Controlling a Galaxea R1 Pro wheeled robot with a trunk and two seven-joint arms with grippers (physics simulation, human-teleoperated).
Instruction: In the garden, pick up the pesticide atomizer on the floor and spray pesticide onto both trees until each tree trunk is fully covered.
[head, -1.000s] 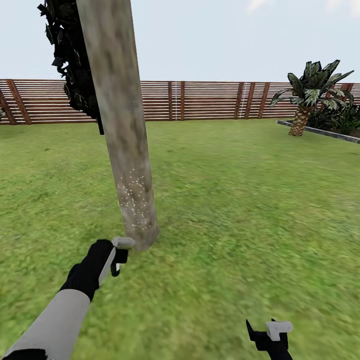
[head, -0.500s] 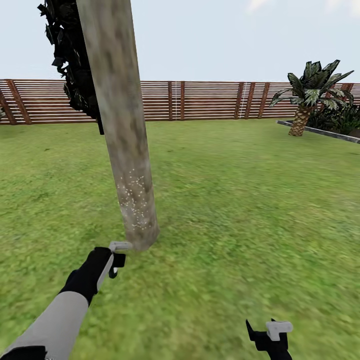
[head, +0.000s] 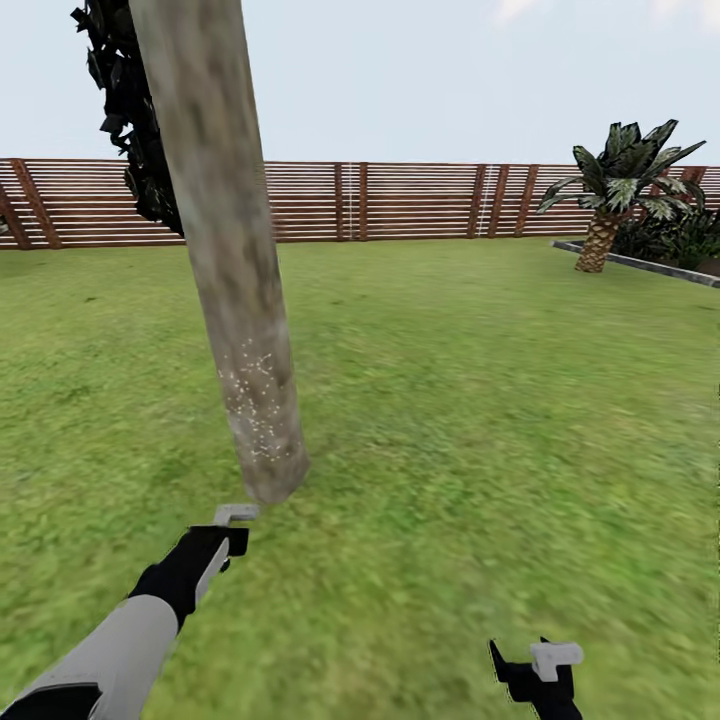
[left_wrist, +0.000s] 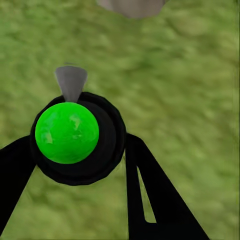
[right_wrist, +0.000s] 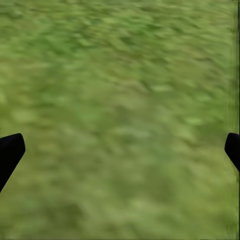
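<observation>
At the foot of the tree trunk (head: 225, 270), on the lawn (head: 480, 400), the left gripper (head: 228, 535) is clenched around the pesticide bottle (left_wrist: 77, 140), whose round black top with a green cap shows between the fingers (left_wrist: 150, 200) in the left wrist view, its grey nozzle pointing toward the trunk base (left_wrist: 132, 6). Pale specks dot the trunk's lower part. The right gripper (head: 540, 675) hangs released over grass, away from the trunk. A wooden fence (head: 420, 200) and a palm (head: 615, 190) stand behind the trunk.

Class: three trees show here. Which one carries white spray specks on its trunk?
The thick grey-beige trunk nearest the left gripper; the black-leaved tree and palm show none.
</observation>
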